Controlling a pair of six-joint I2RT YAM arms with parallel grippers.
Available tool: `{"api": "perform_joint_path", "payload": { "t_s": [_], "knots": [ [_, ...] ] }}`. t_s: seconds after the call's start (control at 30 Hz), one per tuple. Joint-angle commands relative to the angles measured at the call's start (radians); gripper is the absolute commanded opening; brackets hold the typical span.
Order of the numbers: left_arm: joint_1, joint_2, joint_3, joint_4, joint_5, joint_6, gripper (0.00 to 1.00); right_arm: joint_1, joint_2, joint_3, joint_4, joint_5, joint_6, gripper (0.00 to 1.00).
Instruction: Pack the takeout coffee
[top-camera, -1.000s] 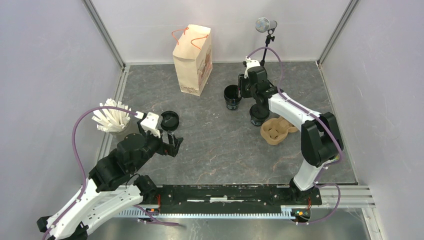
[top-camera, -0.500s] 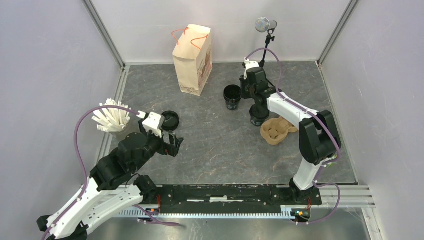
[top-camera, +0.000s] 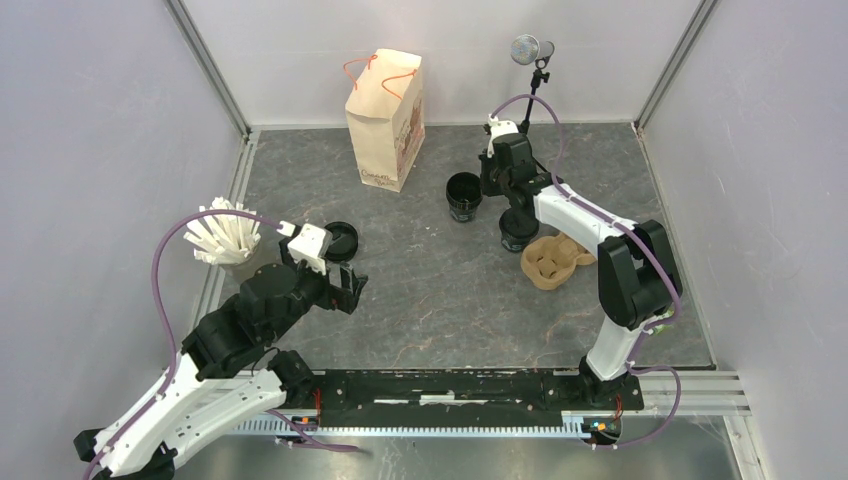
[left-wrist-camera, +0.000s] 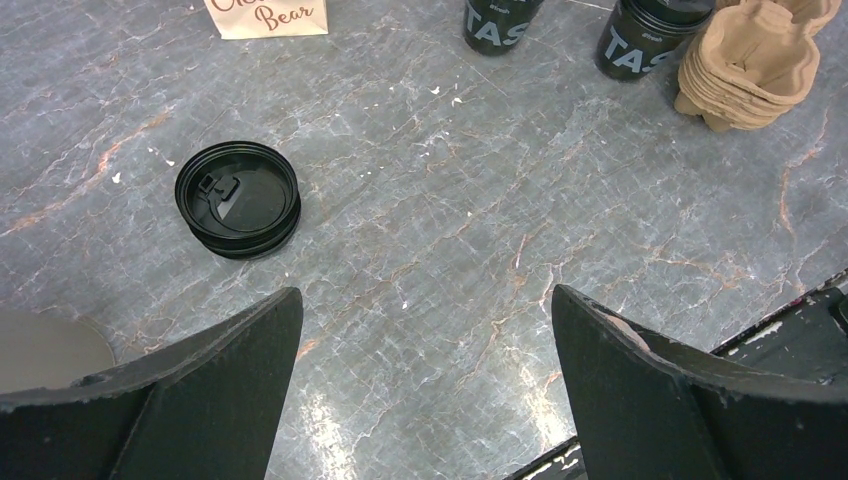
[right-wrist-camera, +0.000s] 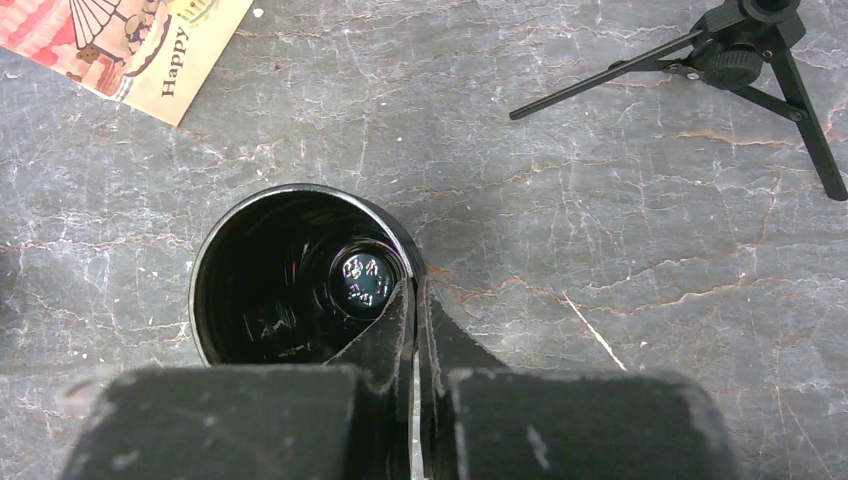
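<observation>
1. While my right end effector (right-wrist-camera: 412, 300) pinches the rim of the open cup (right-wrist-camera: 290, 275), one finger sits inside the wall and the other outside, with the jaws drawn nearly together on that thin edge.
2. That open cup stands upright on the desk (top-camera: 430, 290), its long axis vertical and its mouth facing up. It has no lid on.
3. From the top view the end effector grips the rim on the cup's right-hand, far side, so the cup's body lies to the left of the fingers and below them.
4. A second cup (top-camera: 517, 232) stands nearer to me, just beside the pulp cup carrier (top-camera: 553, 258). My right arm hides its top, so I cannot tell whether it is lidded.
5. My left end effector (left-wrist-camera: 425, 300) hangs wide open above bare desk, holding nothing.
6. A loose black lid (left-wrist-camera: 238, 198) lies flat just ahead of it and a little left, well apart from both cups, so the left arm is clearly the nearer one for that piece.
7. The paper bag (top-camera: 385, 120) stands upright at the back, left of the open cup.
8. I judge the next move turns on lifting straight up: a one-sided rim pinch could let the cup tilt, and the second cup stands between it and the carrier.
</observation>
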Motion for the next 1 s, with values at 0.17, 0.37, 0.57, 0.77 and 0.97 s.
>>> {"api": "perform_joint_path", "payload": {
  "t_s": [0.17, 0.37, 0.57, 0.77, 0.97],
  "knots": [
    [0.002, 0.007, -0.006, 0.014, 0.006, 0.037, 1.0, -0.001, -0.058, 0.035, 0.04, -0.032, 0.03, 0.0],
    [0.002, 0.016, -0.006, 0.012, 0.004, 0.037, 1.0, -0.003, -0.097, 0.043, 0.051, -0.06, 0.068, 0.0],
    [0.003, 0.015, -0.008, 0.013, 0.001, 0.037, 1.0, -0.014, -0.105, 0.046, 0.053, -0.095, 0.091, 0.0],
    [0.003, 0.022, -0.008, 0.013, 0.001, 0.037, 1.0, -0.032, -0.117, 0.018, 0.074, -0.154, 0.12, 0.0],
    [0.003, 0.026, -0.007, 0.013, -0.001, 0.037, 1.0, -0.059, -0.137, 0.021, 0.068, -0.141, 0.117, 0.0]
  ]
}}
